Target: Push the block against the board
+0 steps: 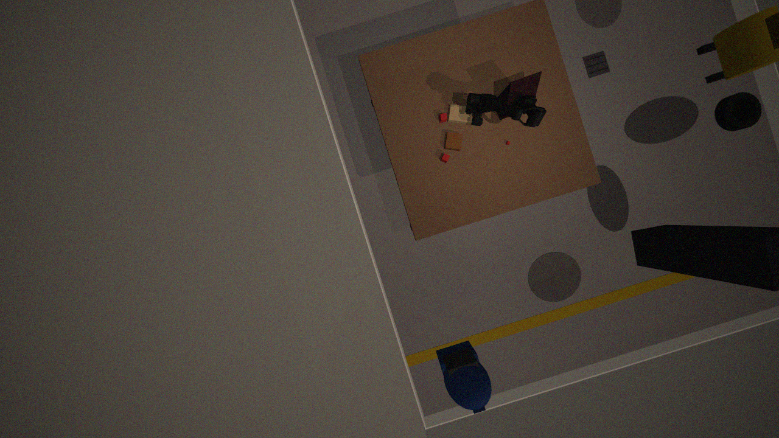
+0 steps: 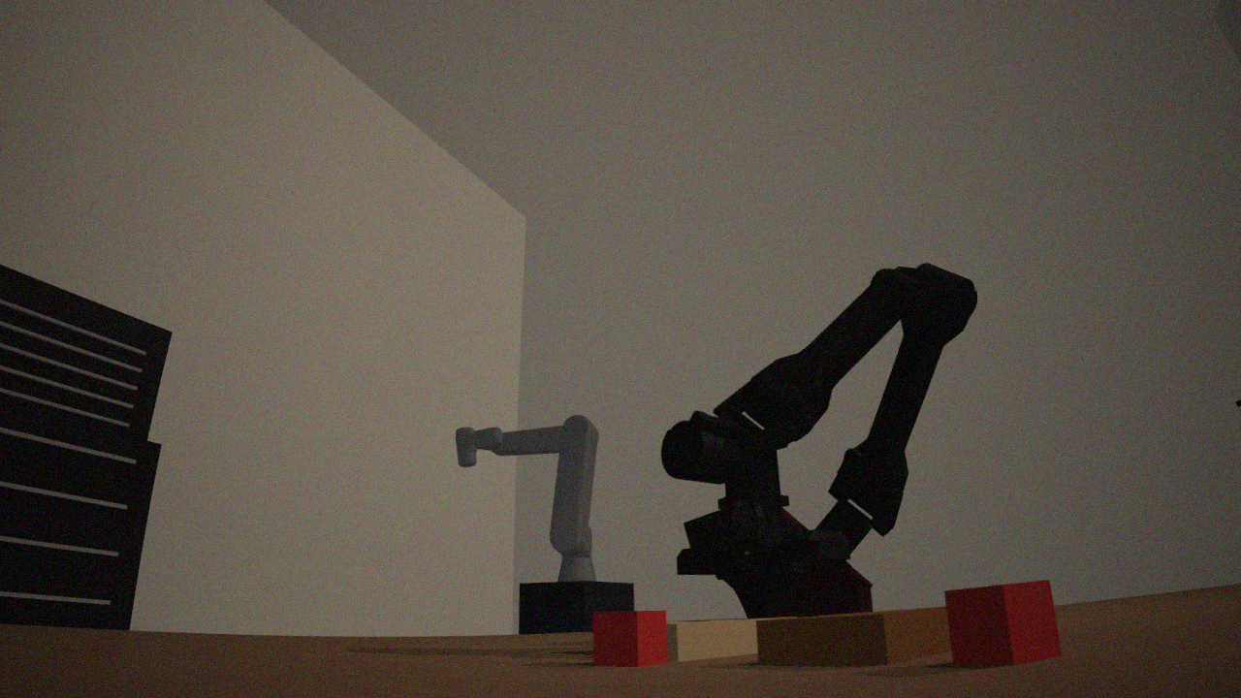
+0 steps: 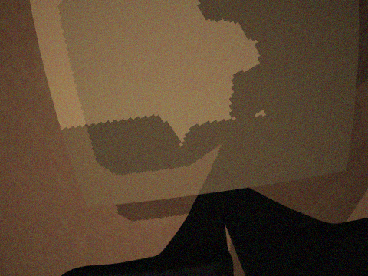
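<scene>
Brown surface (image 1: pixel 490 179) (image 2: pixel 347 664) (image 3: pixel 27 230) carried pale board (image 1: pixel 457 114) (image 2: pixel 715 640) (image 3: pixel 153 77), orange-brown block (image 1: pixel 453 140) (image 2: pixel 824 640) apart from board, small red cubes (image 1: pixel 445 157) (image 2: pixel 1003 622) nearby; dark shadows fell across.

Dim grey walls (image 2: pixel 347 347) surround a grey floor (image 1: pixel 479 272).
</scene>
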Controlling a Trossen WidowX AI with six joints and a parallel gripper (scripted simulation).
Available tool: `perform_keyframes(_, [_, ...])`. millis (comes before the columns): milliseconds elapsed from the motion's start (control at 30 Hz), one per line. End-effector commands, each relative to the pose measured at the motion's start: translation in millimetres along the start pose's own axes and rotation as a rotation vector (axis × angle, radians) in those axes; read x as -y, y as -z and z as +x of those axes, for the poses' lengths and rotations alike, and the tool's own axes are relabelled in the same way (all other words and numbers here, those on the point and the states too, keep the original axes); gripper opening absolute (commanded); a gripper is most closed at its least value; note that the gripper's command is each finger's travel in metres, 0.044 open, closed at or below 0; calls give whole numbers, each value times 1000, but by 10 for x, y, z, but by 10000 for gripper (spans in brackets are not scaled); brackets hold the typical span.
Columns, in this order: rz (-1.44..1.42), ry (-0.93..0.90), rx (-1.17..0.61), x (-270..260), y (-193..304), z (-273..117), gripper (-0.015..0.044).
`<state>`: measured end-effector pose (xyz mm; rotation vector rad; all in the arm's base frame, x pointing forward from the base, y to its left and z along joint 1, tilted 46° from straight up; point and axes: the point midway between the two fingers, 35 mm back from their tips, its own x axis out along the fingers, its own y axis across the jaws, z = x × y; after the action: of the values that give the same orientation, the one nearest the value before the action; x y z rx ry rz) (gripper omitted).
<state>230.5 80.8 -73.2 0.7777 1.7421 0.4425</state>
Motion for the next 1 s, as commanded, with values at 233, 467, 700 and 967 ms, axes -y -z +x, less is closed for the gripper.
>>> perform_keyframes(233, [4,-1,2,-6,161,-6,0])
perform_keyframes(467, [4,-1,2,-4,275,-5,0])
perform_keyframes(700, [5,-1,1,1,390,-1,0])
perform_keyframes(967, [0,1,3,2,421,-89,0])
